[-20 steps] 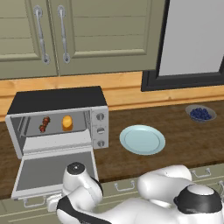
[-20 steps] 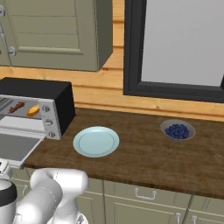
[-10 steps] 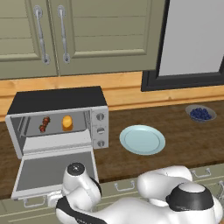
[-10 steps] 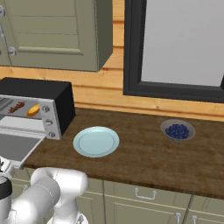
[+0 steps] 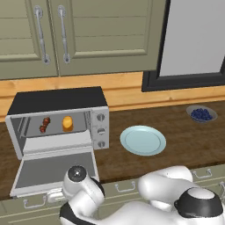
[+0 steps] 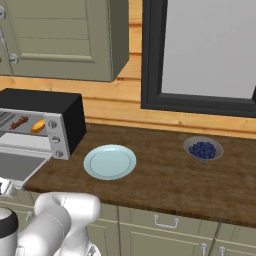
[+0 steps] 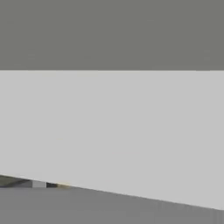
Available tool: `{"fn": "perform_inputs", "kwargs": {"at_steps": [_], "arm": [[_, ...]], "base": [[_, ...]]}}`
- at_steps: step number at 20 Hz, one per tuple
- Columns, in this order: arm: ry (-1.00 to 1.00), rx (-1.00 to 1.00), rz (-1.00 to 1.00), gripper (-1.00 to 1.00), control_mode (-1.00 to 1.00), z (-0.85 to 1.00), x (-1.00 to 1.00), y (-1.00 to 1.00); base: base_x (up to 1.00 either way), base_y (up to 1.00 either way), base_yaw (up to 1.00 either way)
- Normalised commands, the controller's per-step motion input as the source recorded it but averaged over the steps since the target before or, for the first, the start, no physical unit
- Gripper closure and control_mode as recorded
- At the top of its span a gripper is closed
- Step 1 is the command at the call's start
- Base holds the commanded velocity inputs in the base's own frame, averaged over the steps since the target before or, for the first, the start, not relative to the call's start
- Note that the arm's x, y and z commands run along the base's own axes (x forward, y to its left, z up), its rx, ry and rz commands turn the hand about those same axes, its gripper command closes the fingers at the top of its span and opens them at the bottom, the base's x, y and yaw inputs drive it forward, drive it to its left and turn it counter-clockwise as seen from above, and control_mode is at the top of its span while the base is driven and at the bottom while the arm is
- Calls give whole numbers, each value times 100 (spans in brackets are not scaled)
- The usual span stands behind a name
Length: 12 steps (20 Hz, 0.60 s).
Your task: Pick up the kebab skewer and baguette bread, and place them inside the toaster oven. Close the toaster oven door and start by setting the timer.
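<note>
Since the skewer (image 5: 44, 125) and bread (image 5: 67, 123) already lie side by side inside the oven (image 5: 57, 121), the arm reaches low below its dropped door (image 5: 52, 169), fingers spread and empty, probably to lift it shut.

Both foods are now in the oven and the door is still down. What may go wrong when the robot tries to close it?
1. The toaster oven door lies flat and open; the arm is low beneath its front edge, so a lift might slip off.
2. The kebab skewer and baguette bread might shift if the door slams.
3. The plate lies near the oven's knob side, within a wide swing.
</note>
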Motion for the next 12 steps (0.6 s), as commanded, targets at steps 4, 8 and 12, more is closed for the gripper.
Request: {"fn": "perform_inputs", "kwargs": {"at_steps": [4,8,12], "arm": [[-34,1,0,-100,-100,87,52,-14],[-41,1,0,-100,-100,70,75,-15],[-30,1,0,-100,-100,69,92,-23]], "base": [[0,0,0],[0,0,0],[0,0,0]]}}
